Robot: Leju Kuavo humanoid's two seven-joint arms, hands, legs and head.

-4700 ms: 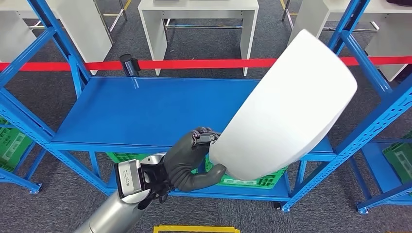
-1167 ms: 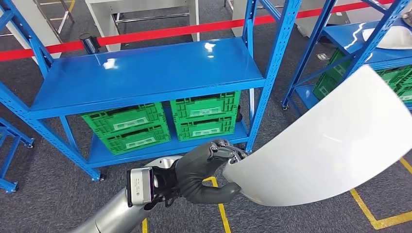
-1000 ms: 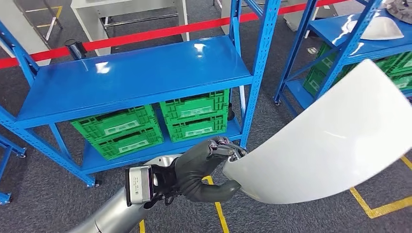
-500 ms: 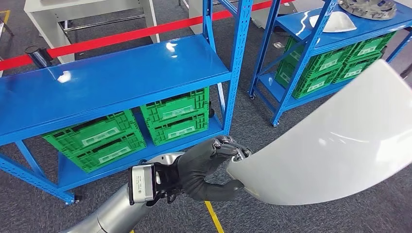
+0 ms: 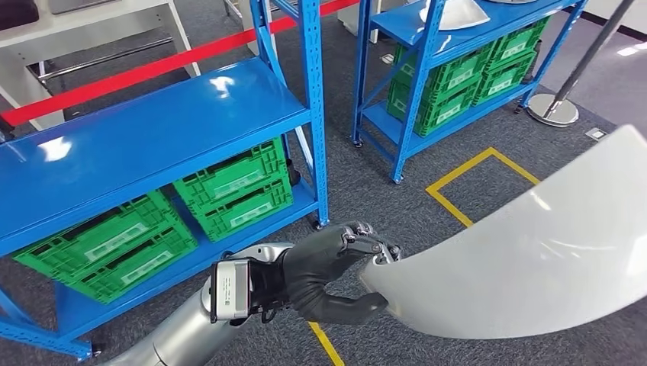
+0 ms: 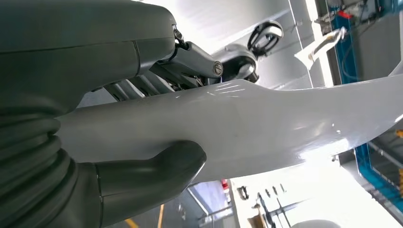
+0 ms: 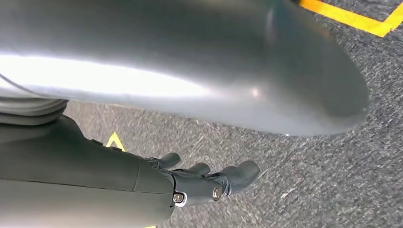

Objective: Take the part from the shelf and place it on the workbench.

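Change: across the head views the whole scene has swung, so we read it as our camera turning with the body, not the racks moving. The blue shelf that faced us squarely now lies off to the left, and a second rack with green crates has come into sight ahead.
Meaning for the task: we judge the pick from the shelf done and the carry under way. No bench shows ahead yet, so placing is still to come.
Part: the large white curved part is off the shelf, in the air over grey carpet and yellow floor tape, reaching out to our right.
Left hand: our left hand grips the part's near edge, thumb beneath and fingers over the top, as the left wrist view also shows.
Left arm pose: forearm comes up from below left, hand out in front of the body, the part tilting upward away from it.
Right hand: our right hand hangs under the part, fingers loosely apart, holding nothing.
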